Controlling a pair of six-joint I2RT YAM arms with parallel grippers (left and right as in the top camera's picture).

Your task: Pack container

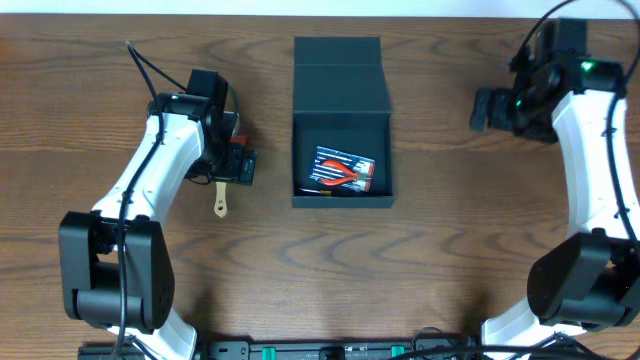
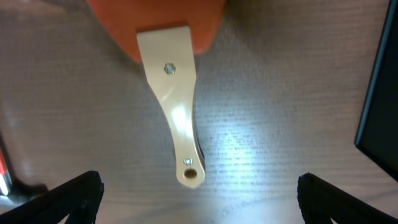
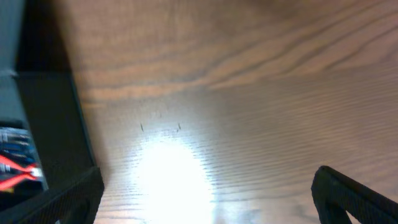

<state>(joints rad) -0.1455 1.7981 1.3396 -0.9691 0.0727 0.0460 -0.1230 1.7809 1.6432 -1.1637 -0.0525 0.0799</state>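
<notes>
The dark container (image 1: 340,120) stands open at the table's middle, its flap lid folded back. Inside lies a packet with red-handled pliers (image 1: 343,170), also glimpsed in the right wrist view (image 3: 15,171). A scraper with a cream handle (image 2: 177,118) and an orange part (image 2: 155,25) lies on the table left of the box; its handle end shows in the overhead view (image 1: 221,205). My left gripper (image 2: 199,199) is open, just above the scraper's handle. My right gripper (image 3: 208,199) is open and empty over bare wood to the right of the container.
The container's wall (image 2: 382,93) is at the right edge of the left wrist view. The wooden table (image 1: 450,260) lies all round. A dark rail (image 1: 330,350) runs along the front edge.
</notes>
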